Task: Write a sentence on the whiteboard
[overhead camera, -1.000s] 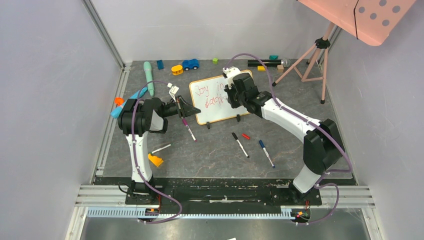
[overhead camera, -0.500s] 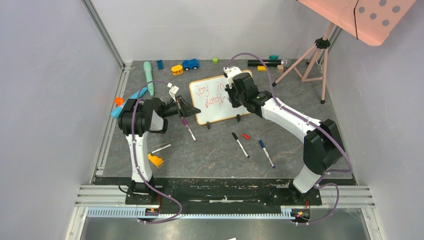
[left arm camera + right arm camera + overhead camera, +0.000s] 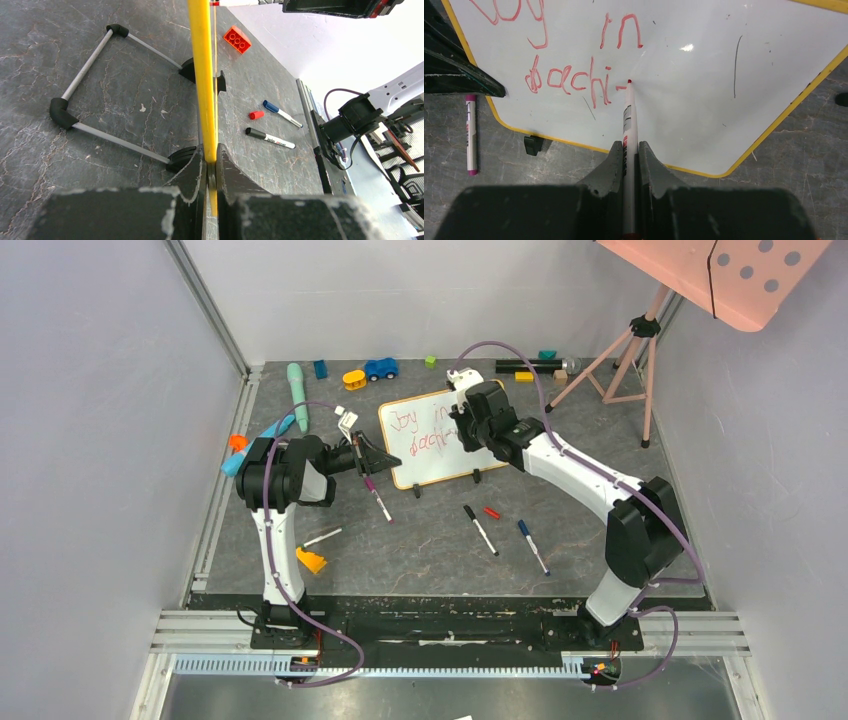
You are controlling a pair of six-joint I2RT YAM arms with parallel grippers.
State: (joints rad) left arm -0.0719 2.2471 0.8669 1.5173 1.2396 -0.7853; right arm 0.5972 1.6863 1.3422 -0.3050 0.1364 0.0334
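The whiteboard [image 3: 440, 462] stands tilted in the upper middle of the top view, resting on the surface on its black clip feet. In the right wrist view it fills the upper frame. The sentence [image 3: 569, 82] is unfinished. Its red letters read "Joy in" on the first line and "achi-" on the second, with a scribbled mark before the "a". A thin grey stroke on the right part of the board spells nothing.

The right tool [image 3: 629, 146] is clenched on a red marker [image 3: 629, 112], whose tip meets the board at the end of the short dash. The left tool [image 3: 210, 156] is clamped on the board's thin yellow frame [image 3: 202, 75] at its left edge.

The likeliest fault is the board shifting under the pen. The left tool's hold is narrow and at one edge only, so a hard stroke could pivot or push the board back and leave skewed letters. Too light a touch would break the line. The remaining letters must run rightward; if they come out large, they may crowd the lower right corner, where the frame cuts in. The right tool's body passing low over the fresh ink could smear it.

The red marker's barrel carries print, and so does the black marker [image 3: 270, 138] lying at right in the left wrist view. Both are too small to read.
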